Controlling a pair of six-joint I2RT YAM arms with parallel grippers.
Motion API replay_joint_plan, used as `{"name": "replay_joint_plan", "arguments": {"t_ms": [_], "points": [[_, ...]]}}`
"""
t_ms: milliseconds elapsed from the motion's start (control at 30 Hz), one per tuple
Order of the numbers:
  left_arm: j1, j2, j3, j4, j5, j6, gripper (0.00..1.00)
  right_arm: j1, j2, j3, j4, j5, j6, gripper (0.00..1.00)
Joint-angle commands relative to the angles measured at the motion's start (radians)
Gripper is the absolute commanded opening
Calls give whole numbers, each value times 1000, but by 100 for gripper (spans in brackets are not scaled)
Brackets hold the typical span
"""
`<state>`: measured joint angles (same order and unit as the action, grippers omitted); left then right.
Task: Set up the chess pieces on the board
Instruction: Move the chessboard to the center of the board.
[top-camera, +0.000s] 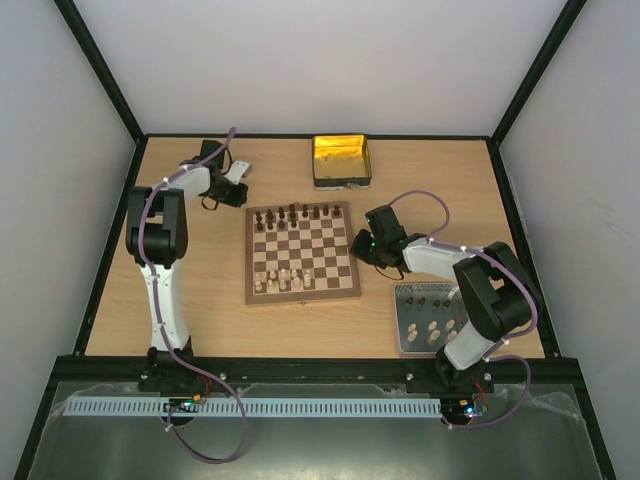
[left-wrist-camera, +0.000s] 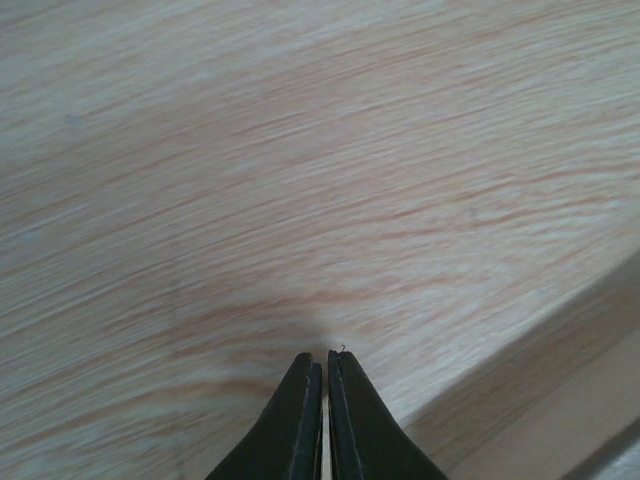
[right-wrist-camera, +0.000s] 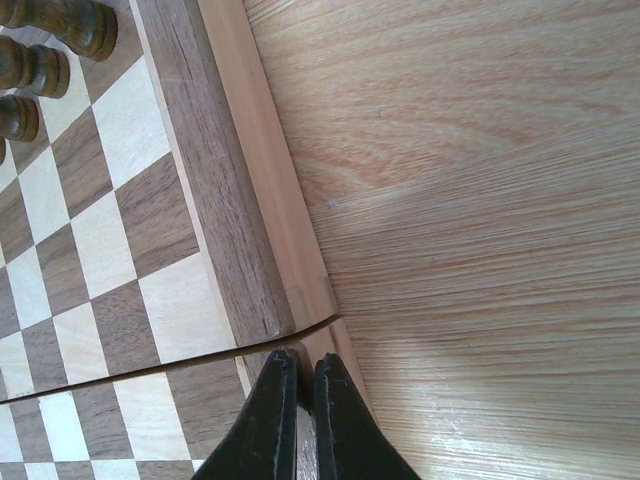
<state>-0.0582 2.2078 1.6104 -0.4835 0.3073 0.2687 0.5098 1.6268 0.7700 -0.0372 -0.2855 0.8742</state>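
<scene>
The board (top-camera: 303, 252) lies in the middle of the table. Several dark brown chess pieces (top-camera: 295, 214) stand along its far row and several cream pieces (top-camera: 285, 280) on its near rows. My right gripper (top-camera: 362, 246) is at the board's right edge. In the right wrist view it (right-wrist-camera: 300, 358) is shut with nothing seen between its fingers, low over the board's brown border (right-wrist-camera: 215, 200) at the fold seam; dark pieces (right-wrist-camera: 70, 25) show at top left. My left gripper (top-camera: 240, 190) is shut and empty (left-wrist-camera: 322, 358) over bare table, left of the board's far corner.
A flat grey tray (top-camera: 405, 340) at the near right holds a few dark pieces (top-camera: 430, 302) and several cream ones (top-camera: 436, 330). A yellow-gold tin (top-camera: 341, 160) stands behind the board. A raised wooden edge (left-wrist-camera: 560, 400) runs at the left wrist view's lower right.
</scene>
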Motion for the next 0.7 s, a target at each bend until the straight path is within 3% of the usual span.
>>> {"name": "replay_joint_plan", "arguments": {"t_ms": [0,233,667], "points": [[-6,26,12,-40,81,-5,6,19,59,-79,-149,-23,-13,2],[-7,3,-30,-54,158,-10,4,42,71,-83,-140,-31,-8,2],[-5,-123,-271,17,154,17,2,167,96,-126,-82,-36,57,2]]}}
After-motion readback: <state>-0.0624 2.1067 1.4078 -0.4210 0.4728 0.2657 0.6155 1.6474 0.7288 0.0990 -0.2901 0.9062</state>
